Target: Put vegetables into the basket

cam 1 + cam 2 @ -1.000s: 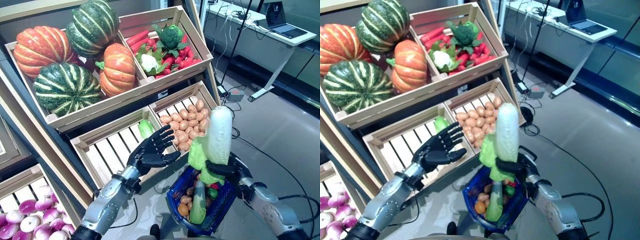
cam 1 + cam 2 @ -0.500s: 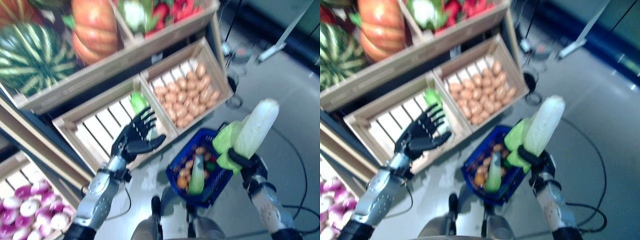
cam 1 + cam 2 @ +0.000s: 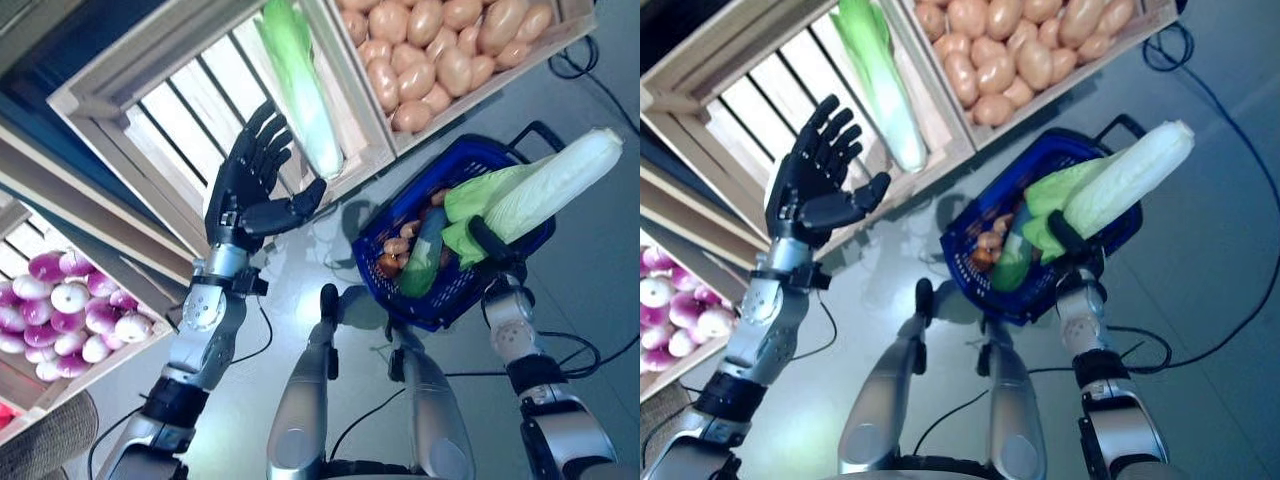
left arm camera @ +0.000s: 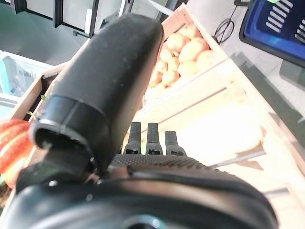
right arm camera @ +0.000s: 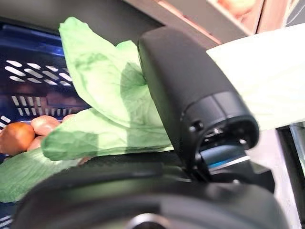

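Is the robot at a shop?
Probably a mock vegetable stall: slanted wooden crates hold potatoes, a cabbage and purple onions, with a blue shopping basket on the floor.

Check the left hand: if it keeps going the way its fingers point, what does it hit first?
Probably the slatted wooden crate. The left hand is open, fingers aimed up into it. The napa cabbage in that crate lies just beside that line, so depth decides whether a finger brushes it first.
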Motion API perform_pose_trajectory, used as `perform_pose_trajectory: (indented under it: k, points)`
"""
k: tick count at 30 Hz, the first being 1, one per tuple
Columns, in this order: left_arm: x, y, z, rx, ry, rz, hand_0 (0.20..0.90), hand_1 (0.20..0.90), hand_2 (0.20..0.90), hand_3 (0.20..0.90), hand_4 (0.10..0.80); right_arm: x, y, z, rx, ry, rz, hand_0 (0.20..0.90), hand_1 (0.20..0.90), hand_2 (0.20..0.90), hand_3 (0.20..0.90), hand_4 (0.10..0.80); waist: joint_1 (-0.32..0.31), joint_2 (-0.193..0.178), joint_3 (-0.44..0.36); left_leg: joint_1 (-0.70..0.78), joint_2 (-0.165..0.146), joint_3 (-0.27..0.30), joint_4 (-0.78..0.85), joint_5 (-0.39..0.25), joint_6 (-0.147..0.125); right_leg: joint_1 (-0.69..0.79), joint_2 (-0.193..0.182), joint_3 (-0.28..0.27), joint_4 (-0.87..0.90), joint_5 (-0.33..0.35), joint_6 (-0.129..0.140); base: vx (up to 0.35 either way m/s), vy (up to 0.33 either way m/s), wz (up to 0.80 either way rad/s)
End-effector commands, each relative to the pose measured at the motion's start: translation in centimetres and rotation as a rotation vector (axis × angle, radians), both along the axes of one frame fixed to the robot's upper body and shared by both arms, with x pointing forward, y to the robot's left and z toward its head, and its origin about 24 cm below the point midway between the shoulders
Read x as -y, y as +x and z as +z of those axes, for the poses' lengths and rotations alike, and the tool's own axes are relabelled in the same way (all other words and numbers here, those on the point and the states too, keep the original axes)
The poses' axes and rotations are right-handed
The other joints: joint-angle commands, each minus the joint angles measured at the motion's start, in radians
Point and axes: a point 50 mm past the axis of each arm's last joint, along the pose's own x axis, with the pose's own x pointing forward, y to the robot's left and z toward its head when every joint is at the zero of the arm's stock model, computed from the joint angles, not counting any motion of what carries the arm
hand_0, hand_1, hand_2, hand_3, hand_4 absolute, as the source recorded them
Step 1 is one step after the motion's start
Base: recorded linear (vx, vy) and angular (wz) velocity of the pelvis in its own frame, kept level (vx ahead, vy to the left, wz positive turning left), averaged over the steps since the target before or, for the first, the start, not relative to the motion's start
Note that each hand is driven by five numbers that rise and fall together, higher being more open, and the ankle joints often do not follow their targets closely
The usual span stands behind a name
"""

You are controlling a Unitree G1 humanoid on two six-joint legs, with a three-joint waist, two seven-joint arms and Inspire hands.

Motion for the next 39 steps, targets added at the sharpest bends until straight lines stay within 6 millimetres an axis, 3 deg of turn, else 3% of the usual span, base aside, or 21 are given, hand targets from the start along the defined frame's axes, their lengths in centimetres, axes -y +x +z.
perform_pose_trajectory:
  k: [1, 4, 8, 14, 17, 23, 26, 30, 31, 32, 39]
  points:
    - [0.7, -1.8, 5.1, 0.325, -0.084, -0.043, 0.9, 0.9, 0.9, 0.9, 0.8, 1.1, 1.1, 5.2, 0.253, -0.016, -0.031, 0.3, 0.3, 0.3, 0.3, 0.4, 0.0, -0.005, -0.002, -0.126, -0.057, -0.024, 0.158, -0.107, -0.024, -0.042, -0.025, -0.021, 0.063, -0.028, 0.018, -0.026, 0.016, 0.15]
    - [1.4, -1.5, 5.5, 0.34, -0.08, -0.054, 0.9, 0.9, 0.9, 0.9, 0.8, 1.2, 2.1, 6.1, 0.22, 0.014, -0.058, 0.3, 0.3, 0.3, 0.3, 0.4, 0.01, 0.006, -0.002, -0.2, -0.07, -0.042, 0.214, -0.114, -0.015, -0.127, -0.038, -0.002, 0.12, -0.032, 0.017, -0.035, 0.021, 0.17]
    - [2.5, -0.8, 6.1, 0.339, -0.076, -0.092, 0.9, 0.9, 0.9, 0.9, 0.8, 0.8, 3.3, 5.7, 0.133, 0.126, -0.073, 0.3, 0.3, 0.3, 0.3, 0.4, 0.02, 0.027, -0.002, -0.277, -0.079, -0.045, 0.264, -0.126, -0.003, -0.209, -0.043, 0.003, 0.168, -0.038, 0.009, -0.015, 0.024, 0.1]
    - [3.3, -0.4, 6.2, 0.319, -0.078, -0.104, 0.9, 0.9, 0.9, 0.9, 0.8, 0.8, 4.0, 5.6, 0.04, 0.051, -0.049, 0.3, 0.3, 0.3, 0.3, 0.4, 0.029, 0.055, -0.002, -0.343, -0.091, -0.05, 0.31, -0.132, 0.006, -0.281, -0.049, 0.004, 0.228, -0.046, 0.002, 0.018, 0.014, 0.07]
    - [3.5, -0.3, 6.0, 0.302, -0.071, -0.102, 0.9, 0.9, 0.9, 0.9, 0.8, 0.8, 4.1, 5.3, 0.011, 0.104, -0.034, 0.3, 0.3, 0.3, 0.3, 0.4, 0.032, 0.062, -0.002, -0.366, -0.095, -0.05, 0.323, -0.134, 0.006, -0.304, -0.049, 0.006, 0.242, -0.048, 0.001, 0.049, -0.002, 0.05]
    - [3.7, -0.5, 5.6, 0.295, -0.044, -0.106, 0.9, 0.9, 0.9, 0.9, 0.8, -0.3, 3.9, 3.3, -0.073, 0.176, 0.027, 0.3, 0.3, 0.3, 0.3, 0.4, 0.032, 0.067, -0.002, -0.396, -0.098, -0.048, 0.35, -0.148, 0.006, -0.336, -0.044, 0.004, 0.266, -0.053, -0.005, 0.054, -0.032, 0.06]
    - [3.8, -0.6, 5.5, 0.301, -0.02, -0.115, 0.9, 0.9, 0.9, 0.9, 0.8, -0.9, 3.3, 1.2, -0.212, 0.187, 0.083, 0.3, 0.3, 0.3, 0.3, 0.4, 0.035, 0.07, -0.002, -0.396, -0.103, -0.048, 0.361, -0.154, 0.009, -0.338, -0.042, 0.003, 0.276, -0.055, -0.008, 0.044, 0.015, 0.08]
    - [3.9, -0.6, 6.0, 0.31, 0.008, -0.138, 0.9, 0.9, 0.9, 0.9, 0.8, -0.1, 3.0, 0.6, -0.265, 0.226, 0.061, 0.3, 0.3, 0.3, 0.3, 0.4, 0.043, 0.076, -0.002, -0.391, -0.107, -0.046, 0.379, -0.159, 0.01, -0.335, -0.045, 0.001, 0.299, -0.057, -0.006, 0.044, -0.002, 0.0]
    - [3.9, -0.6, 6.0, 0.311, 0.013, -0.14, 0.9, 0.9, 0.9, 0.9, 0.8, 0.0, 3.0, 0.6, -0.268, 0.235, 0.058, 0.326, 0.326, 0.326, 0.326, 0.417, 0.043, 0.077, -0.002, -0.391, -0.107, -0.046, 0.382, -0.16, 0.01, -0.335, -0.045, 0.002, 0.301, -0.057, -0.006, 0.037, 0.006, -0.01]
    - [4.0, -0.7, 6.2, 0.316, 0.026, -0.146, 0.9, 0.9, 0.9, 0.9, 0.8, 0.1, 3.0, 0.6, -0.276, 0.25, 0.056, 0.9, 0.9, 0.9, 0.9, 0.8, 0.044, 0.079, -0.002, -0.394, -0.107, -0.044, 0.39, -0.163, 0.011, -0.339, -0.046, 0.002, 0.311, -0.058, -0.007, 0.0, 0.0, 0.0]
    - [3.9, -1.4, 7.4, 0.387, 0.105, -0.14, 0.9, 0.9, 0.9, 0.9, 0.8, 1.3, 2.5, 0.1, -0.333, 0.295, -0.036, 0.9, 0.9, 0.9, 0.9, 0.8, 0.045, 0.08, -0.002, -0.393, -0.099, -0.031, 0.406, -0.168, 0.017, -0.343, -0.04, 0.006, 0.342, -0.06, -0.01, 0.0, 0.0, 0.0]
